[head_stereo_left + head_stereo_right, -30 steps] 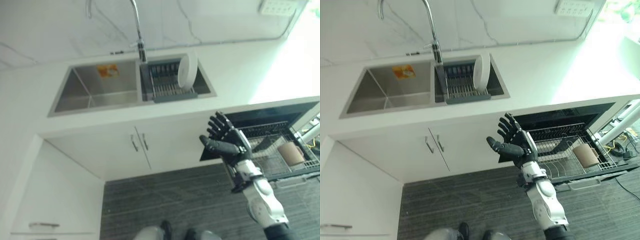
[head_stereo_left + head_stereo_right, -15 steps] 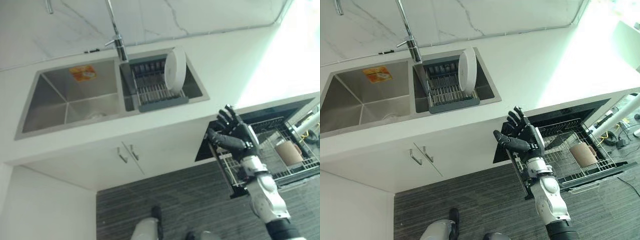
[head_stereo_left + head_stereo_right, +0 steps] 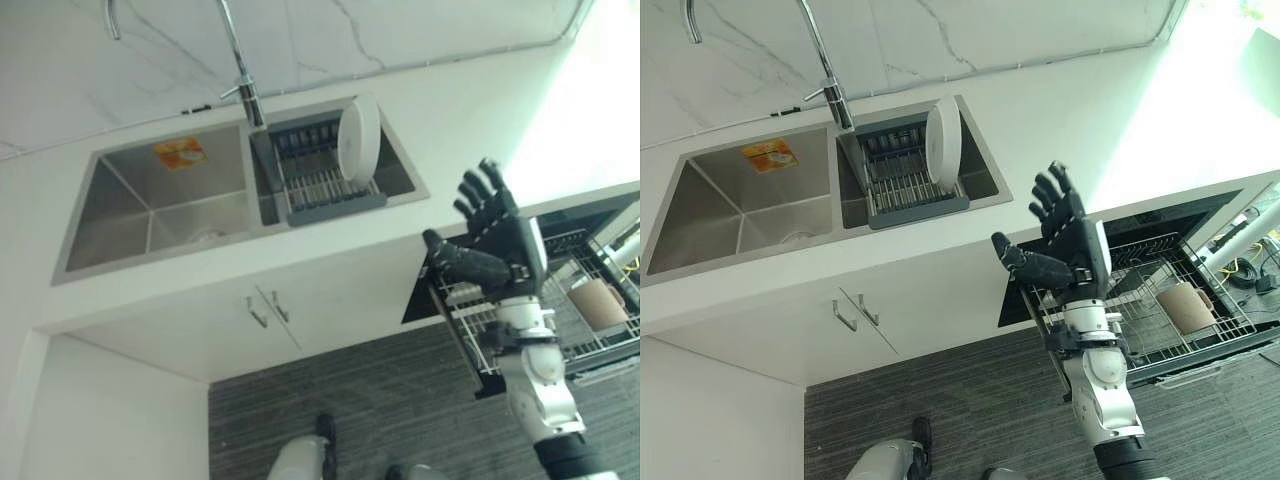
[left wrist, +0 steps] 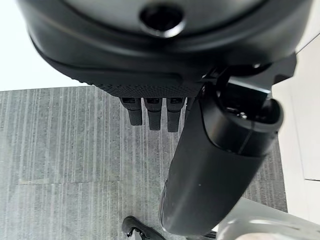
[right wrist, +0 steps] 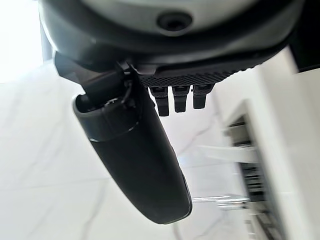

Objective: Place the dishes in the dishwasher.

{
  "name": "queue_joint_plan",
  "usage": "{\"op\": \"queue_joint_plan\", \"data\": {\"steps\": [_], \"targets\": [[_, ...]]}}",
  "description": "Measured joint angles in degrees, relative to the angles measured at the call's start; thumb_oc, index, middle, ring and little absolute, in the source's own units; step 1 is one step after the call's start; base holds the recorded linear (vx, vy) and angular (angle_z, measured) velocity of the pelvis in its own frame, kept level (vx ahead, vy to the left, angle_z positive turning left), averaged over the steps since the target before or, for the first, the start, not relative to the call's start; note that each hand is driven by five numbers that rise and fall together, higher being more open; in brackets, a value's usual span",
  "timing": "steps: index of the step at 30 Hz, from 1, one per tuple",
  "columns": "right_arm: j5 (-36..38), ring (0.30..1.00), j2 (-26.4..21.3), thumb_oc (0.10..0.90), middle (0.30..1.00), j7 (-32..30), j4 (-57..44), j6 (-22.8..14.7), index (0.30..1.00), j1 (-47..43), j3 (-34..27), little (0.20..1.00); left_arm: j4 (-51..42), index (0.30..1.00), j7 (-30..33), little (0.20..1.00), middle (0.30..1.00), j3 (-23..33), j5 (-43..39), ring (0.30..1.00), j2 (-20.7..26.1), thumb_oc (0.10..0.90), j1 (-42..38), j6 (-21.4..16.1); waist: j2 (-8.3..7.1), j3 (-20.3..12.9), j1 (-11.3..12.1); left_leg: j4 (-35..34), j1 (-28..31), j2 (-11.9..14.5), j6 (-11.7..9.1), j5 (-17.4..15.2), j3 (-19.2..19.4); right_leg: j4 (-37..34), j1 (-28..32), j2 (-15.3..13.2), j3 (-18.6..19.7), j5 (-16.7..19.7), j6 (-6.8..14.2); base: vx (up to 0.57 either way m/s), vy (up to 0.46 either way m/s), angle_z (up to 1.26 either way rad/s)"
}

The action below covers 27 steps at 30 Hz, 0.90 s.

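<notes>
A white plate [image 3: 358, 137] stands upright in the grey dish rack [image 3: 902, 185] inside the sink's right basin. The dishwasher's wire rack [image 3: 1160, 322] is pulled out under the counter at the right, with a beige mug [image 3: 598, 303] lying in it. My right hand [image 3: 495, 245] is raised in front of the counter edge, between the sink and the dishwasher. It is open, fingers spread, and holds nothing; the right wrist view shows its thumb [image 5: 135, 155] and straight fingers. My left hand [image 4: 215, 165] hangs open over the grey floor with nothing in it.
The steel left basin [image 3: 150, 215] bears an orange sticker [image 3: 181, 153]. A tall faucet [image 3: 243, 70] rises behind the sink. White cabinet doors with handles [image 3: 265, 305] sit below the white counter [image 3: 1080, 120]. Grey striped floor [image 3: 970, 400] lies in front.
My right hand has risen from cabinet height to the counter edge, still open. The camera has shifted, so the whole scene sits differently.
</notes>
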Motion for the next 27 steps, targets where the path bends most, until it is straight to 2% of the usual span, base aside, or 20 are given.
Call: {"op": "queue_joint_plan", "data": {"steps": [2,4,9,14,15,16,17,18,19,21,22,24,25,26,27], "targets": [[-0.60,0.900,-0.02,0.800,0.900,-1.55,-1.30,-2.58,0.900,-1.25,-0.82,0.900,-0.03,0.900,-0.03,0.900,0.900,-1.24,0.80,0.900,-0.04,0.800,-0.01,-0.46,0.32,-0.05,-0.03,0.06,-0.01,0.08,-0.03,0.03,0.00,0.11,-0.05,0.06,0.01,0.02,-0.03,0.02,0.007,0.00],[-0.89,0.900,-0.09,0.800,0.900,-2.52,-1.36,-3.07,0.900,-3.11,-2.05,0.900,-0.16,0.900,-0.07,0.900,0.900,-1.85,1.71,0.900,-0.11,0.800,-0.05,-0.69,0.51,-0.05,-0.02,0.14,-0.12,0.12,-0.08,0.07,0.02,0.37,-0.27,0.07,-0.01,0.03,-0.05,0.00,0.000,0.00],[-0.85,0.900,-0.09,0.800,0.900,-5.51,-1.34,-1.85,0.900,-9.19,-2.41,0.900,-1.16,0.900,0.02,0.900,0.900,-3.70,1.99,0.900,-0.05,0.800,-1.38,-0.66,1.66,0.02,0.30,0.06,-1.62,0.48,-0.17,0.90,-0.12,0.99,-2.04,0.36,-0.18,0.35,-0.50,-0.07,-0.061,0.01],[-0.31,0.900,0.40,0.800,0.900,-7.02,-0.09,0.32,0.900,-9.46,1.07,0.900,-1.12,0.900,0.21,0.900,0.900,-3.50,1.64,0.900,-0.11,0.800,-2.48,0.05,1.56,0.05,0.25,-0.59,0.50,0.57,-0.48,1.40,-0.04,1.41,-0.99,0.48,0.61,0.22,-0.65,0.04,-0.077,-0.10],[-0.28,0.900,0.52,0.800,0.900,-7.02,1.41,0.37,0.900,-9.53,1.32,0.900,-1.08,0.900,0.24,0.900,0.900,-3.42,1.44,0.900,0.05,0.800,-2.38,0.03,1.00,0.08,0.68,-0.58,1.76,0.33,-1.63,1.97,-0.64,2.06,-0.56,0.07,1.13,-0.42,-1.09,0.19,-0.028,-0.48],[-0.24,0.900,2.05,0.800,0.900,-7.03,3.82,0.44,0.900,-9.65,1.33,0.900,-1.12,0.900,0.27,0.900,0.900,-3.33,1.41,0.900,1.15,0.800,-2.50,-0.52,-2.10,1.05,2.19,3.38,1.13,-1.66,-5.70,4.78,-5.30,3.60,-0.50,-1.20,3.82,-0.94,-1.69,0.21,0.131,-0.65],[-0.25,0.900,3.38,0.800,0.900,-7.44,5.77,0.76,0.900,-9.62,1.33,0.900,-1.04,0.900,0.13,0.900,0.900,-3.44,1.42,0.900,1.51,0.800,-2.30,-0.52,-2.93,1.26,3.29,8.99,-1.41,-2.31,-6.78,5.21,-10.87,2.25,1.14,-1.32,5.09,0.01,-2.09,0.26,0.211,-0.57],[-0.30,0.900,4.19,0.800,0.900,-8.08,5.51,0.69,0.900,-9.67,1.08,0.900,-1.10,0.900,-0.06,0.900,0.900,-3.62,1.44,0.900,1.31,0.800,-1.72,-0.50,-2.62,1.48,2.81,10.58,-2.70,-2.11,-5.82,3.55,-12.37,1.47,1.77,-0.02,5.07,-0.01,-1.31,0.23,0.213,-0.20],[-0.46,0.900,4.87,0.800,0.900,-8.98,4.96,0.01,0.900,-10.04,0.58,0.900,-1.05,0.900,-0.07,0.900,0.900,-4.17,1.48,0.900,1.08,0.800,-1.53,-0.46,-1.48,1.51,2.09,8.69,-3.78,-2.32,-4.36,1.22,-12.37,1.53,1.99,0.94,4.91,-0.43,-1.92,0.22,0.226,0.00],[-0.56,0.900,4.50,0.800,0.900,-10.01,4.89,0.34,0.900,-11.59,0.40,0.900,-0.92,0.900,-0.01,0.900,0.900,-4.16,1.53,0.900,-0.03,0.800,-2.03,0.25,0.96,2.22,2.24,5.64,-5.00,-1.72,-3.70,0.76,-8.34,1.47,1.78,2.42,4.50,-0.09,-3.04,0.21,0.249,-0.14],[-0.88,0.900,4.35,0.800,0.900,-10.04,4.89,0.71,0.900,-11.65,0.62,0.900,0.74,0.900,-0.03,0.900,0.900,-3.87,1.53,0.900,-0.46,0.800,-2.24,1.15,1.44,2.05,2.20,5.99,-5.67,-1.44,-2.64,-0.09,-6.43,1.46,1.07,3.11,4.96,-0.36,-2.66,0.22,0.206,-0.37],[-0.90,0.900,4.44,0.800,0.900,-9.73,4.88,1.61,0.900,-11.57,0.96,0.900,3.48,0.900,0.03,0.900,0.900,-3.02,1.55,0.900,-0.65,0.800,-1.30,1.95,1.94,1.42,3.23,4.79,-3.63,-1.16,-1.33,-1.40,-6.68,1.39,0.87,2.97,6.01,-0.67,-2.47,0.20,0.156,-0.55],[-0.85,0.900,4.60,0.800,0.900,-9.69,4.85,1.57,0.900,-10.74,0.08,0.900,4.18,0.900,0.17,0.900,0.900,-2.28,2.75,0.900,-0.47,0.800,-1.17,2.64,1.82,1.26,3.27,3.75,-2.74,-0.60,1.72,-0.32,-5.45,-0.56,2.25,3.15,5.61,-0.46,-0.80,0.20,0.150,-0.52],[-0.70,0.900,4.75,0.800,0.900,-9.74,5.01,1.75,0.900,-9.72,-0.45,0.900,4.50,0.900,0.33,0.900,0.900,-1.77,4.07,0.900,-0.22,0.800,-1.44,2.66,1.10,1.11,3.69,3.47,-1.81,-1.22,2.49,-1.27,-4.82,1.68,1.96,1.70,3.33,1.62,2.10,0.15,0.072,-0.35],[0.23,0.900,6.05,0.800,0.900,-9.71,5.14,1.98,0.900,-8.44,0.45,0.900,4.94,0.900,0.58,0.900,0.900,-1.90,4.30,0.900,-0.21,0.800,-1.90,2.52,1.41,1.28,3.27,5.15,-0.97,-0.97,4.06,-3.68,-3.96,18.44,-5.43,-3.36,-1.11,5.69,4.22,0.06,-0.164,-0.64]]}}
